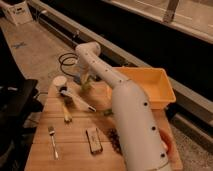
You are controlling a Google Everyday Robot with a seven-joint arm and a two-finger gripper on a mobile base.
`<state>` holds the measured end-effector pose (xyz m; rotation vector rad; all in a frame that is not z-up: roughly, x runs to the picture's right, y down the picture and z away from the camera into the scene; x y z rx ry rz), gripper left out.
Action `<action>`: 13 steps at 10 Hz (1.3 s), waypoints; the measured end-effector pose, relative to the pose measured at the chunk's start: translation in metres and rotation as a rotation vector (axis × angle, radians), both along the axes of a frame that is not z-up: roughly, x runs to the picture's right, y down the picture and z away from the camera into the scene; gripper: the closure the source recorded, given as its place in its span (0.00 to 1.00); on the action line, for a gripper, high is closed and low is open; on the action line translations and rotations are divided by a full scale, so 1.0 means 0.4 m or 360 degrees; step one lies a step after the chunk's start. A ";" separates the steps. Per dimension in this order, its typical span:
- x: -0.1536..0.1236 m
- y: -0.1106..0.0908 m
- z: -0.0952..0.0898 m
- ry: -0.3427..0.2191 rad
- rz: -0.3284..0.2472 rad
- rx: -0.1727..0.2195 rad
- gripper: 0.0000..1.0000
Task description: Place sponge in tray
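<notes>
Wooden table (72,157) holds a fork (52,141) and a light tan flat block (93,140) near its front edge, out of the way. At the far left corner the gripper (85,81) hangs low, spread or pinching I cannot tell. A blue-grey patch beside it may be the sponge (78,78), its long axis unreadable, and at the far right corner the tray (150,96) sits mouth up to receive it.

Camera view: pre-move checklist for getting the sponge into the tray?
1. Gripper low over the table's far left edge: ok; fingers open or shut: cannot tell.
2. Sponge in sight: cannot tell; nothing by the gripper reads clearly as it.
3. Tray upright, inside bare: ok.
4. Route from gripper to tray free: cannot tell; the arm's own link hides it.
5. White-headed utensil and fork apart from the tray: ok.
</notes>
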<state>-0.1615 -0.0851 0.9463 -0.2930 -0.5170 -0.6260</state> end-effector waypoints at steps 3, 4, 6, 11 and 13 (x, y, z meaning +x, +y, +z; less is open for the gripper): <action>0.007 0.003 0.030 0.0004 -0.0003 -0.0016 0.30; 0.011 0.009 0.043 0.0009 -0.0008 -0.0033 0.30; 0.011 0.015 0.052 0.0017 -0.0016 -0.0045 0.34; 0.012 0.025 0.065 0.0041 -0.0029 -0.0059 0.84; 0.015 0.024 0.065 0.0046 -0.0027 -0.0059 0.99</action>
